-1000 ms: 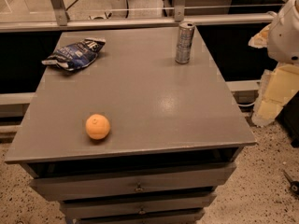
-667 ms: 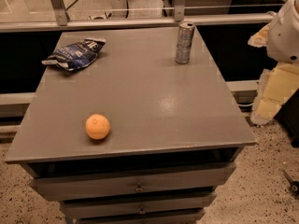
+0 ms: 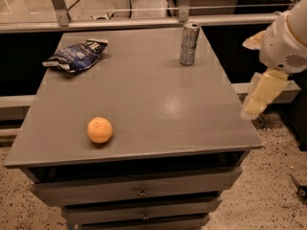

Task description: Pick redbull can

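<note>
- Camera view looks almost the same as a second ago, as far as we can see: the arm has moved a little but nothing on the table (image 3: pixel 158 104) has shifted.
- For the task, we'd say that means the pick has started. The rest of the reach is still to come.
- The redbull can (image 3: pixel 189 44) stands upright near the far edge of the table, right of centre, with open tabletop all around it.
- The gripper (image 3: pixel 263 94) hangs off the table's right edge, pointing down. It's well apart from the can, off to the can's right and closer to the front.
- The gripper is open. It isn't holding the can, which sits untouched on the table.
- The orange (image 3: pixel 100 130) sits front-left and the snack bag (image 3: pixel 76 55) back-left, both well away from the can. Our guess is neither gets in the way of a reach from the right.
</note>
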Controlling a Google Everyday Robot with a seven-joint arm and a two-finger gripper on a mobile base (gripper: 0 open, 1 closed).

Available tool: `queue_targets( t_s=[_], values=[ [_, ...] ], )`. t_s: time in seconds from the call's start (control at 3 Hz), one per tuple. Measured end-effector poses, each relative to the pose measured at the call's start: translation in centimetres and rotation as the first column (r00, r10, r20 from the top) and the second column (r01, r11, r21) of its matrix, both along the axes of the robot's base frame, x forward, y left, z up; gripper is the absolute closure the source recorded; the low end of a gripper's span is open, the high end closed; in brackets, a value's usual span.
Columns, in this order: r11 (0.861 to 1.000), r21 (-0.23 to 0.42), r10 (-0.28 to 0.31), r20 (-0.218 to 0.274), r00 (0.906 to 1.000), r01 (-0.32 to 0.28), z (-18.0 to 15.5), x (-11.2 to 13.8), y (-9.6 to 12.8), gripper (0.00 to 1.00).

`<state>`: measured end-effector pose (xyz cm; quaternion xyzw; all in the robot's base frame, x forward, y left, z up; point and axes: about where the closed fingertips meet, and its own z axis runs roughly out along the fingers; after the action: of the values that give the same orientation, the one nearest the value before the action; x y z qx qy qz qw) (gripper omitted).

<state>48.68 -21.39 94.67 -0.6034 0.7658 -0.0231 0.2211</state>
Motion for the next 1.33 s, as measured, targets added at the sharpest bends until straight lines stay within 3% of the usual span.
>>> queue_targets(
  t_s=[0.33,0.67,1.0,1.33],
  values=[
    [0.995,0.102,0.008,0.096,0.9953,-0.018,-2.9,6.7,0.2,0.00],
    [0.975,0.218,0.002,0.165,0.9863,-0.039,-4.6,13.1,0.9,0.00],
    [0.935,0.351,-0.027,0.201,0.9792,-0.047,-4.6,18.2,2.3,0.00],
    [0.876,0.481,-0.070,0.214,0.9744,-0.042,-4.2,21.8,3.1,0.00]
  ],
)
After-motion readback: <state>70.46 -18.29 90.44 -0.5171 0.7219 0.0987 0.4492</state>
